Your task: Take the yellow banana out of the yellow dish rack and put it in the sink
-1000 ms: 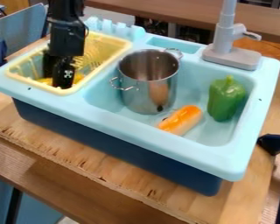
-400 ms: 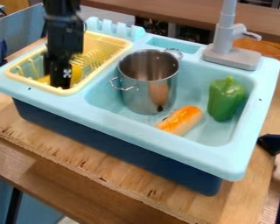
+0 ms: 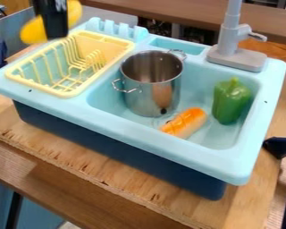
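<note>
At the upper left, above the back corner of the dish rack, the black gripper [image 3: 54, 35] is shut on a yellow object [image 3: 33, 30], blurred, which sticks out on both sides of it. Below stands the yellow dish rack [image 3: 66, 93] on the left part of the light blue sink. In the basin a steel pot [image 3: 151, 91] stands upright. An orange, sausage-like object [image 3: 186, 122] lies in front of the pot, and a green bell pepper [image 3: 230, 101] stands at the right side of the basin.
The light blue sink rim [image 3: 151, 139] surrounds the basin. A grey faucet [image 3: 230, 44] rises at the back right. The sink rests on a wooden table [image 3: 127, 188]. A dark blue object [image 3: 280, 147] is at the right edge.
The gripper has risen out of the dish rack, up and slightly left, carrying the yellow object that was in the rack. The pot, orange object and pepper have stayed put.
</note>
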`<state>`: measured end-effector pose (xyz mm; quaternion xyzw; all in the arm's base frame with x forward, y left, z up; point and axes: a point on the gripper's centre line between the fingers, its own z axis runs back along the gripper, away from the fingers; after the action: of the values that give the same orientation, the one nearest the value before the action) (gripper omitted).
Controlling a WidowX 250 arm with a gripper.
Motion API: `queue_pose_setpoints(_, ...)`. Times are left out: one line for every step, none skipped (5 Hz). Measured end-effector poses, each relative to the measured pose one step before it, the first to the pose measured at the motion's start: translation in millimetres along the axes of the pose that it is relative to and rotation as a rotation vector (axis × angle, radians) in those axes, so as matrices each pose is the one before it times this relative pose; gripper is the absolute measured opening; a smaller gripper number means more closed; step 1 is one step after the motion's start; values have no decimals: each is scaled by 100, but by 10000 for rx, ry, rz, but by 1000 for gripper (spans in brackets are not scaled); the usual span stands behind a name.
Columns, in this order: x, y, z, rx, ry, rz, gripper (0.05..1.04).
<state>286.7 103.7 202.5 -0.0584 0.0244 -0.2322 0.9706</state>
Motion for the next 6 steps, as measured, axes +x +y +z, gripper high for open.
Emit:
queue_pose_setpoints(382, -2082, 3726, -29, 20, 65, 478)
queue_pose_setpoints(2193, -3324, -273, -699, -59, -296, 478)
queue_pose_setpoints(1040, -4291, -1295, -145, -50, -60, 478)
queue_pose_setpoints(518, -4926, -2386, 150, 191, -413, 478)
queue_pose_setpoints(671, -2106, -2084, 155, -61, -50, 478)
queue_pose_setpoints(1462, -12, -1378, 417, 62, -77, 478)
